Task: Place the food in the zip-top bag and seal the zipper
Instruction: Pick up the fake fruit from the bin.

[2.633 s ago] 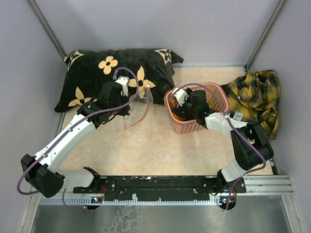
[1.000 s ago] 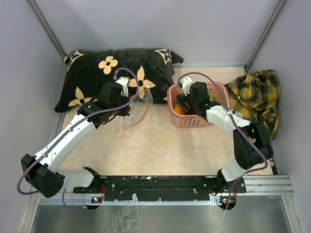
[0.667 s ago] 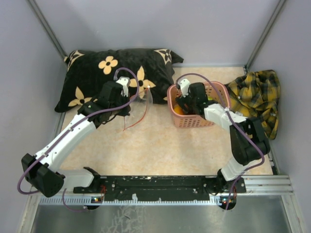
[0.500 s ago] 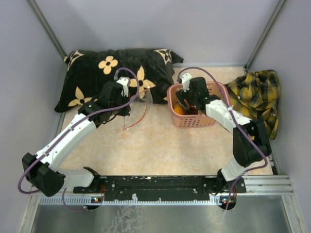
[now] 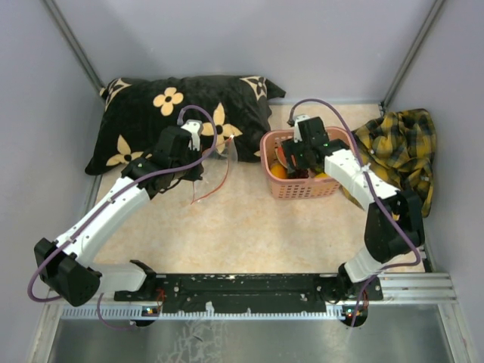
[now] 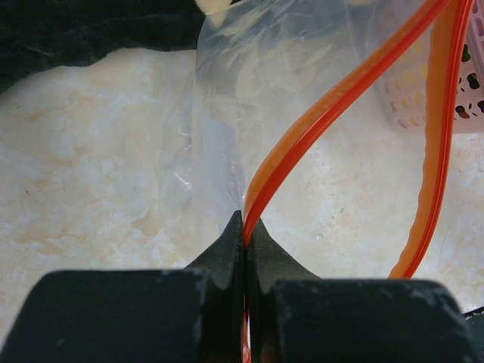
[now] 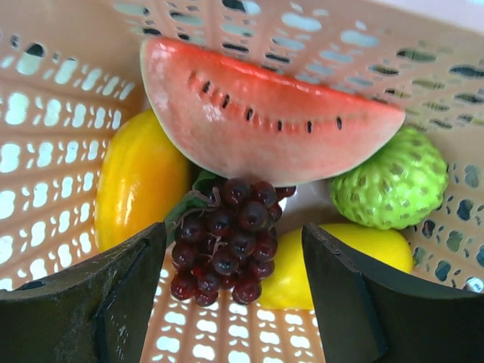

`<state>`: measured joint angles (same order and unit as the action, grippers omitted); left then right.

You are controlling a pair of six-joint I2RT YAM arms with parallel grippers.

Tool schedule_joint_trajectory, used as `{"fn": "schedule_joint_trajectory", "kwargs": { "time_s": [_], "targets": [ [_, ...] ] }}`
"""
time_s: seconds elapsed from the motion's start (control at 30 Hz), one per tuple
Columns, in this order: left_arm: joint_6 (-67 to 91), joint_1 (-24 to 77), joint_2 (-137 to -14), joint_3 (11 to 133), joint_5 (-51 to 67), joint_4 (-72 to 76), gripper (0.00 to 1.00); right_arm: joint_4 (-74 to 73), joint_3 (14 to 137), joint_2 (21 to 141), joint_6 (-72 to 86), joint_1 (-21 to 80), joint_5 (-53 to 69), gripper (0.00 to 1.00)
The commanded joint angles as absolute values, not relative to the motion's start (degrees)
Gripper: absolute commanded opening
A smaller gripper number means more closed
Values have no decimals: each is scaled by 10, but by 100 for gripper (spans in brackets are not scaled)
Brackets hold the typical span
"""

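Together in basket [image 7: 45, 128], watermelon slice [image 7: 265, 132], grapes [image 7: 227, 238], green fruit [image 7: 393, 185]

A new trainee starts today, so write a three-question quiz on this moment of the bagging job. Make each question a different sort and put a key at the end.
1. True or false: the left gripper is shut on the zipper of the zip-top bag.
2. In the right wrist view, which fruit shows between the fingers of the open right gripper?
3. Fill in: that gripper hangs over the pink ____.

Key: 1 true; 2 the grape bunch; 3 basket.
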<state>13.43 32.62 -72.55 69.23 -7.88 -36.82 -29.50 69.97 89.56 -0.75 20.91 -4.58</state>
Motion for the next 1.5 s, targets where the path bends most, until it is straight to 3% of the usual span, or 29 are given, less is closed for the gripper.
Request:
{"fn": "schedule_joint_trajectory", "kwargs": {
  "time_s": [0.0,0.57,0.63,0.93,1.47],
  "targets": [
    [128,323,-717,691,-73,-354,0,-296,689,909,35,193,-27,73],
    [120,323,-712,693,-82,-358,0,-209,646,1007,60,184,-34,70],
    [120,323,-712,693,-82,-357,0,-209,646,1010,58,183,-36,65],
    [118,324,-715,694,-73,-358,0,-232,651,952,52,182,-34,26],
    [118,324,-714,694,-71,-359,0,-195,617,768,41,184,-60,5]
  ]
}}
